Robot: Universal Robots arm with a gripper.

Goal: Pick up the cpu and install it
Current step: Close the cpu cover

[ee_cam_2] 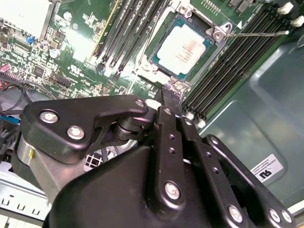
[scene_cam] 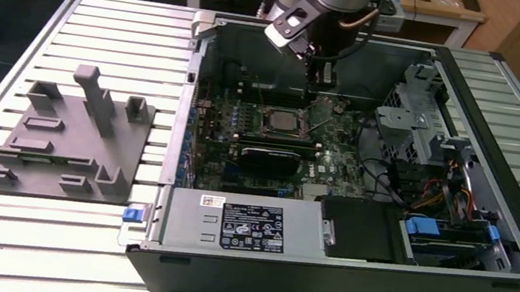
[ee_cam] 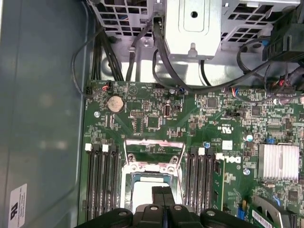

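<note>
The cpu (ee_cam_2: 183, 50), a silvery-white square chip, lies flat in the motherboard socket (ee_cam_2: 156, 59) inside the open computer case; it is also in the exterior view (scene_cam: 280, 122) and, partly hidden by the fingers, in the first wrist view (ee_cam: 147, 190). My gripper (scene_cam: 324, 86) hangs above the board just beyond the socket. Its black fingers (ee_cam: 162, 197) are pressed together with nothing between them, and their tips (ee_cam_2: 171, 90) sit just off one socket corner, apart from the chip. A thin wire lever (ee_cam_2: 259, 33) sticks out beside the socket.
The open case (scene_cam: 508, 96) lies on a slatted white table (scene_cam: 16, 235). Memory slots (ee_cam: 102, 175) flank the socket on both sides. Drive cages and cables (scene_cam: 423, 130) fill the exterior view's right. A grey plastic fixture (scene_cam: 70, 136) stands to the case's left.
</note>
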